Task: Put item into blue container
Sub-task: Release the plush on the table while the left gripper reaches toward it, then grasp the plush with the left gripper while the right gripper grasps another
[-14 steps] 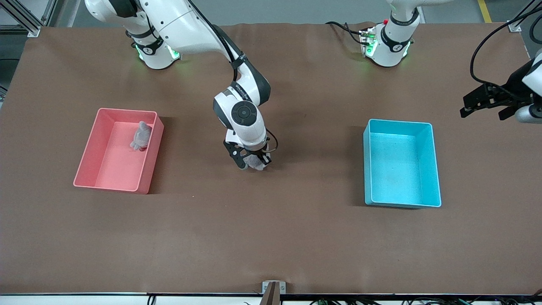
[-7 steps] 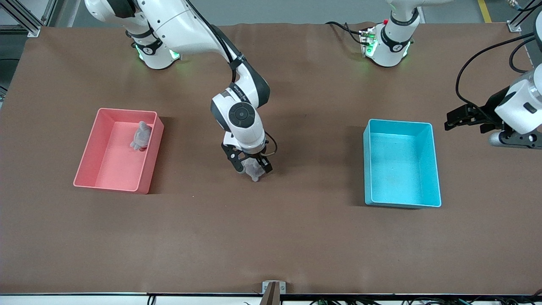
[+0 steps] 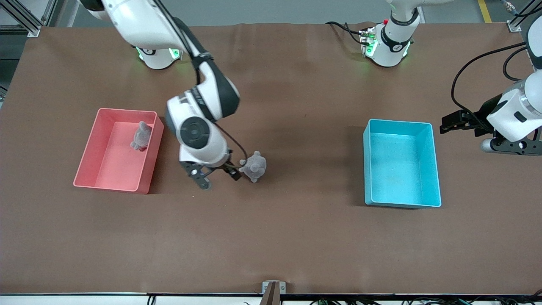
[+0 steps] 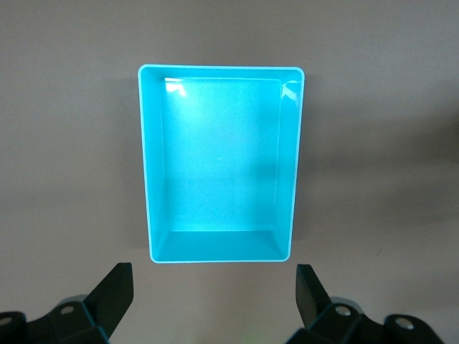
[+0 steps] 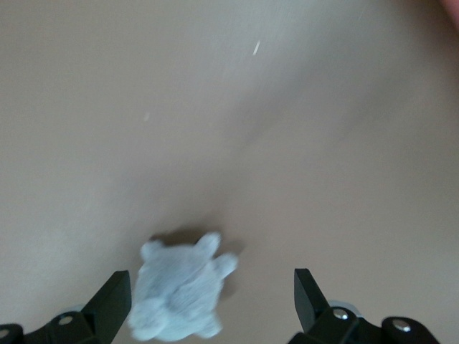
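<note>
Right gripper (image 3: 217, 177) stands wide and empty beside the grey toy (image 3: 254, 166) mid-table; blue container (image 3: 401, 199) empty; left gripper (image 3: 455, 125) wide, waiting.

Even overhead light; soft shadows beside both bins. Glare on the blue bin (image 4: 219, 244) floor near 11 o'clock. Right wrist view motion-blurred, plush (image 5: 179, 294) soft.

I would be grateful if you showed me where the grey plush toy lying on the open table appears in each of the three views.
Front view: the grey plush toy lies on the brown table, between the pink bin and the blue container, beside the open right claw.
Left wrist view: not in it; only the blue container shows.
Right wrist view: it lies on the table, near one claw finger.
Shared landmark: the brown table surface.
</note>
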Controlling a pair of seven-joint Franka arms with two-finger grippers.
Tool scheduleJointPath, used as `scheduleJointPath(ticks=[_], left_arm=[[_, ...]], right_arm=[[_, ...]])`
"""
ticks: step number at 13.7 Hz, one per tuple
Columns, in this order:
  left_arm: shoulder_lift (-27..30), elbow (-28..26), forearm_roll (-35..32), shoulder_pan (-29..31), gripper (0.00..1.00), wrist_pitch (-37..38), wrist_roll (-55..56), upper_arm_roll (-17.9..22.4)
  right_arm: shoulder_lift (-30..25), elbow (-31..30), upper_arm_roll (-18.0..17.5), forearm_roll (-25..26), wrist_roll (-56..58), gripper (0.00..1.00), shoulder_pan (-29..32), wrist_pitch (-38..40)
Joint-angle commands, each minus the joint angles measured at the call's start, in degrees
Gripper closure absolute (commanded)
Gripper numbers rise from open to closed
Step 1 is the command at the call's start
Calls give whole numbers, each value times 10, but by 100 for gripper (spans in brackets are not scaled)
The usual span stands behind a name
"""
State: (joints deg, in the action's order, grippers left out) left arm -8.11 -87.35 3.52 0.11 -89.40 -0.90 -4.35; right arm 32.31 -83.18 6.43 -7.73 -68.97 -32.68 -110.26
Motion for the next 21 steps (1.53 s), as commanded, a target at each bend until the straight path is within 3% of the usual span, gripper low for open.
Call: scheduleJointPath(ticks=[1,4,8,11,16,21], left_arm=[[-5,4,25,-14,1,-2,19,-10],[-13,6,59,-70,1,-34,144,-11],[-53,7,60,-159,1,-94,244,-11],[-125,8,60,-207,1,-175,263,-14],[-205,35,60,-285,4,-292,418,-14],[-283,70,60,-338,5,-399,487,-14]], right_arm=[[-84,-108,-10,7,127,0,58,-5],[-146,-195,-10,11,275,0,133,-14],[-189,-251,-10,18,407,0,215,-23],[-208,-315,-10,18,444,0,255,-70],[-214,-431,-12,16,522,0,308,-165],[-205,-461,-12,5,522,1,311,-181]])
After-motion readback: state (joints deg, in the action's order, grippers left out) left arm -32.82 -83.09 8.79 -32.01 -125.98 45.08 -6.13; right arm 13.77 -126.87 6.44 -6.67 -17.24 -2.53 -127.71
